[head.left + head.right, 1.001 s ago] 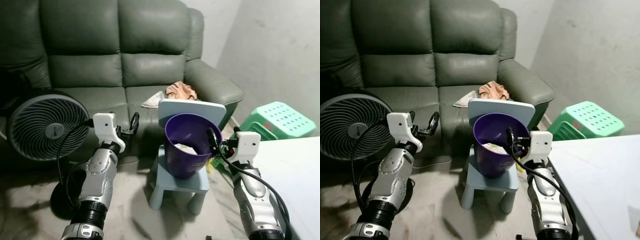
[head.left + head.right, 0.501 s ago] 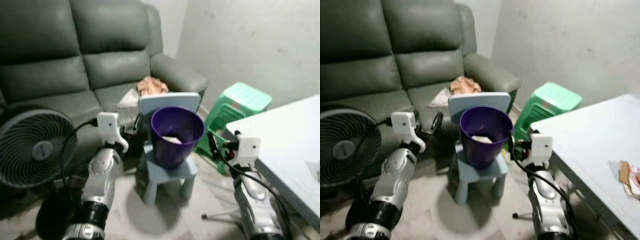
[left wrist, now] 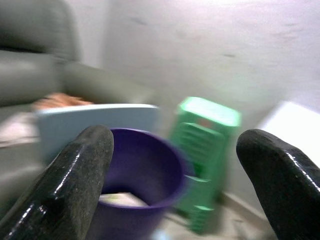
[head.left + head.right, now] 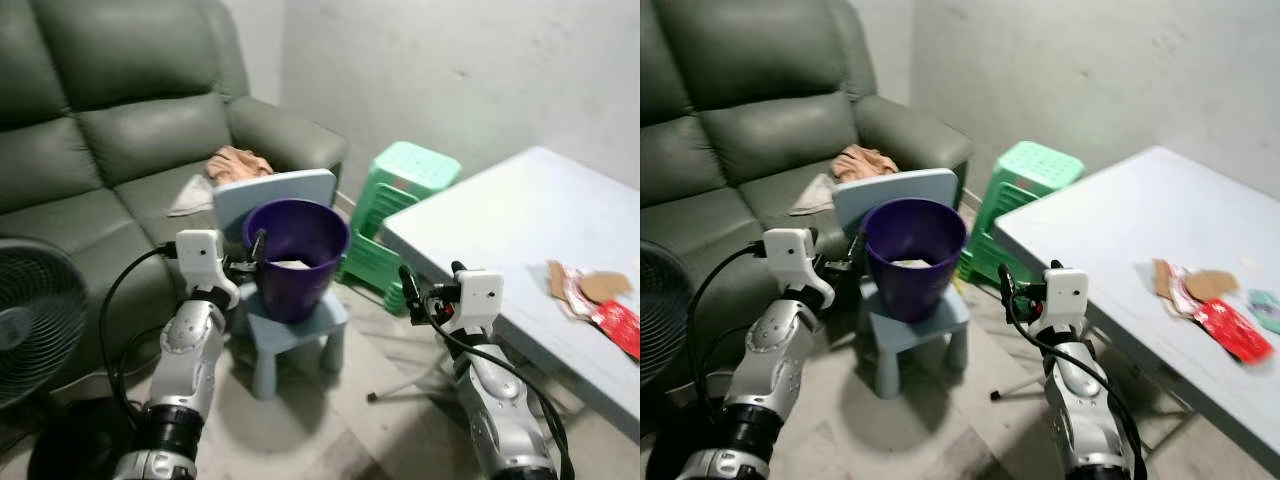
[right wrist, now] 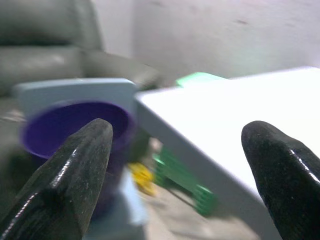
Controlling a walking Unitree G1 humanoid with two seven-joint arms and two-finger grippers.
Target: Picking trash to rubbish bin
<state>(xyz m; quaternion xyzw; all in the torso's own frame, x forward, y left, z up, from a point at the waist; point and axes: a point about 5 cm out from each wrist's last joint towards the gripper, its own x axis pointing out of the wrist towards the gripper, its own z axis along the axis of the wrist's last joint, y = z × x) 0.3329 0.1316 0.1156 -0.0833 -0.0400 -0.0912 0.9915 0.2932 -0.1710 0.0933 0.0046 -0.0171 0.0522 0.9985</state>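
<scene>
Standing before a purple rubbish bin (image 4: 293, 255), I see it upright on the seat of a small pale-blue child's chair (image 4: 295, 325), whose backrest rises behind it. Some pale crumpled trash (image 4: 291, 264) lies inside the bin. My left jaws (image 4: 248, 262) hang just beside the bin's rim on its sofa side, and the left wrist view shows both black fingers (image 3: 75, 185) spread wide apart with nothing between them, the bin beyond the gap. My right jaws (image 4: 416, 296) are held out in front of me, between the chair and the corner of the white worktop (image 4: 500, 220); their fingers (image 5: 65, 180) are likewise spread wide and hold nothing, with the bin and the worktop's edge blurred beyond them.

More trash lies on the worktop, well apart from the bin, towards its far right side: a red wrapper (image 4: 1232, 330), a torn brown scrap of card (image 4: 1207, 284) and a pale packet (image 4: 1170, 280) close together, with a small teal piece (image 4: 1266, 310) at the picture's edge. The right jaws are nearer the worktop's corner than this litter.

A stack of green plastic stools (image 4: 395, 205) stands against the wall, between the chair and the worktop. A dark green leather sofa (image 4: 110, 130) fills the left side, with an orange crumpled cloth (image 4: 235, 162) and a pale sheet (image 4: 190, 198) on its seat cushion behind the chair. A black floor fan (image 4: 30, 320) stands at my far left, in front of the sofa. The floor is pale, marble-like tile.
</scene>
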